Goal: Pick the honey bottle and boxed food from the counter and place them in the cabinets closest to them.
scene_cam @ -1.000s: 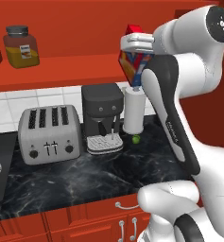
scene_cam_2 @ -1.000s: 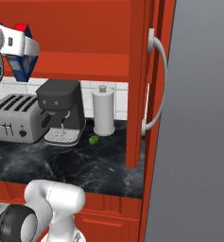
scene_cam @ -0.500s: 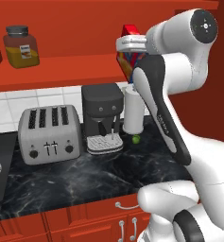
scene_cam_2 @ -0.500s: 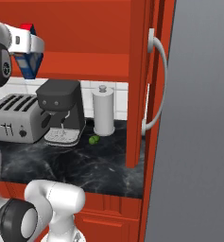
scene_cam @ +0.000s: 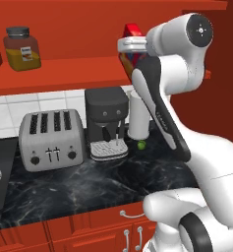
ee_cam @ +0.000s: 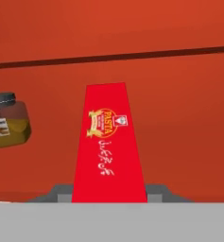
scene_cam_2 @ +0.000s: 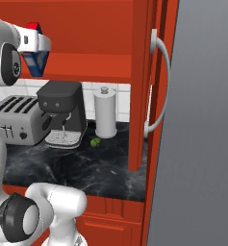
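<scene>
Red cabinets (scene_cam: 88, 29), honey bottle (scene_cam: 22, 48) shelved; claw (ee_cam: 108, 196) clamping boxed food (ee_cam: 107, 142)

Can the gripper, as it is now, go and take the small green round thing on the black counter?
Probably not yet. The gripper is shut on the red and blue box up at the red cabinet shelf. The small green round thing lies uncovered beside the white paper-towel roll.

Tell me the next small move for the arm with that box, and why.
Probably ease the boxed food forward and down onto the cabinet shelf before letting go. The gripper is shut on it, holding it up at the shelf's front, and the honey bottle already sits on that shelf, well to the side.
</scene>
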### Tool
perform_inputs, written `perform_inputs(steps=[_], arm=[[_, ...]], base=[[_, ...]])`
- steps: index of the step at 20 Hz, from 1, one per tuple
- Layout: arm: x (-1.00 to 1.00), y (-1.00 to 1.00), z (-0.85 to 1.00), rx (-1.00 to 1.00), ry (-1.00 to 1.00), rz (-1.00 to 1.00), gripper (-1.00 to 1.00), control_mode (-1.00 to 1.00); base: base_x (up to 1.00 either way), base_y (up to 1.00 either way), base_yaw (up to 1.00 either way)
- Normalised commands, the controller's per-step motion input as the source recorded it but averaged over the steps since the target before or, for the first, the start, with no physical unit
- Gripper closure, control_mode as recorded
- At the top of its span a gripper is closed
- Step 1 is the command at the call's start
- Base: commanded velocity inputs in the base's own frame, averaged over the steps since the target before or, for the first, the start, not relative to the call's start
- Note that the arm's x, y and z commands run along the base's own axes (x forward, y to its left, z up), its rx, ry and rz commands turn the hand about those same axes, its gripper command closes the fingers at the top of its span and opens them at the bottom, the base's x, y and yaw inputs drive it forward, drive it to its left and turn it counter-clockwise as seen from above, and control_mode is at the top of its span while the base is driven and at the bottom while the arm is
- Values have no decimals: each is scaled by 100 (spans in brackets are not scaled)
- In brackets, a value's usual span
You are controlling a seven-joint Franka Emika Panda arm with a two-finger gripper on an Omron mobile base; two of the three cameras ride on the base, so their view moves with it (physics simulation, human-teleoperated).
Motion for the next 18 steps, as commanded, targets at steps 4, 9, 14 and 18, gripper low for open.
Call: perform_inputs(steps=[4,9,14,18], arm=[[36,0,0,0,-3,0,100,-100],[32,0,-1,0,-2,0,100,-100],[25,0,-2,-1,-1,0,100,-100],[12,0,0,-1,0,0,100,-100]], base=[[0,0,0],[0,0,0],[0,0,0],[0,0,0]])
